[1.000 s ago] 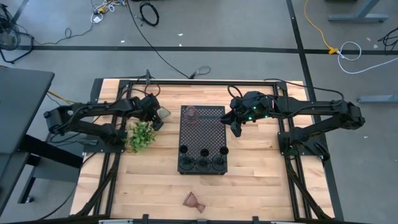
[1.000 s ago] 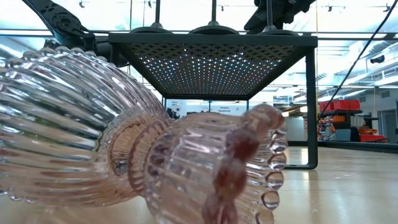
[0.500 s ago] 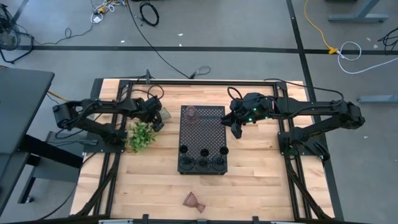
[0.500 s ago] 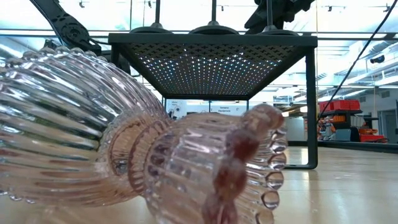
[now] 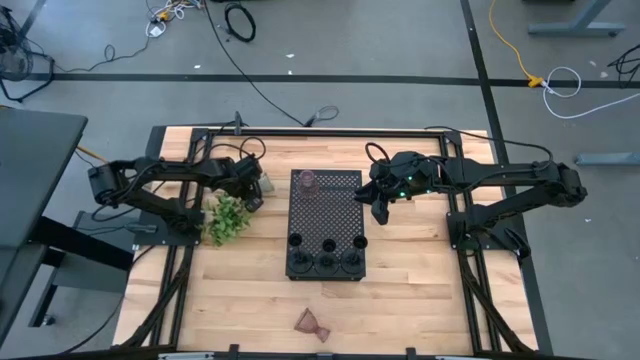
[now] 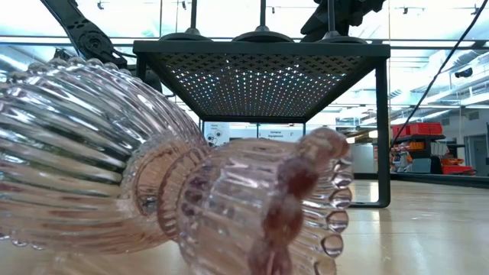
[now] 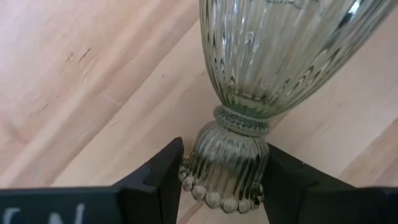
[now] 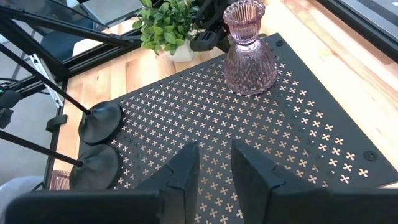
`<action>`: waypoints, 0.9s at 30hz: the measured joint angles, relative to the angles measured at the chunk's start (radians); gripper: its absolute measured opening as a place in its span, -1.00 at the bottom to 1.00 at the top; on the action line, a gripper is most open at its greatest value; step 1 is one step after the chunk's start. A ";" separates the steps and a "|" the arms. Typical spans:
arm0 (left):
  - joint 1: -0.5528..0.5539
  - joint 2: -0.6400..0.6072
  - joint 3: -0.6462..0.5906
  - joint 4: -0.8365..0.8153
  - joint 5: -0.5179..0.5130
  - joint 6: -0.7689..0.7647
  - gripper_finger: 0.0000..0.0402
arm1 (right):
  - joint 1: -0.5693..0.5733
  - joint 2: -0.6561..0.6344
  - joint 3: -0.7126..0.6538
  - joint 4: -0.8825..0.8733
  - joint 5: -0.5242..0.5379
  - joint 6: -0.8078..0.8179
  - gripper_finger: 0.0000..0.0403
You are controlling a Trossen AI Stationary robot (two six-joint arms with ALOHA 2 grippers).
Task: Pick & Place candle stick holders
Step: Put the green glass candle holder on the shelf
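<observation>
A greenish glass cup [image 5: 265, 184] lies on its side on the wood left of the black perforated tray [image 5: 330, 215]. My left gripper [image 5: 256, 190] reaches down at it and is shut on its narrow end [image 7: 224, 168]. A pinkish cup [image 5: 308, 182] stands upright on the tray's far end. Three black sticks on disc bases [image 5: 325, 263] stand along the tray's near end. Another pinkish cup [image 5: 313, 323] lies on its side near the table's front edge. My right gripper [image 5: 378, 208] hovers over the tray's right side, slightly open, nothing between its fingers [image 8: 186, 168]. My left gripper pinches the greenish cup's small beaded end [image 7: 217, 186] between its two fingers [image 7: 158, 177], one on each side. The fingers come steeply from above and lie across the cup. The cup lies on the table, its wide ribbed bowl [image 7: 280, 56] pointing away from the gripper.
A green leafy plant sprig [image 5: 228, 217] sits just near-side of my left gripper. The tray stands on legs above the table [image 6: 382, 122]. Bare wood lies to the right of the tray and between the tray and the front edge.
My left gripper has come down onto the greenish cup and shifted a little toward the tray; the arm behind it has stretched out. The cup has stayed where it lay.
</observation>
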 joint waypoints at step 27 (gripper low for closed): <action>-0.195 0.004 0.965 -1.102 -0.333 0.102 -0.16 | 0.000 0.000 0.000 0.005 0.000 0.000 -0.55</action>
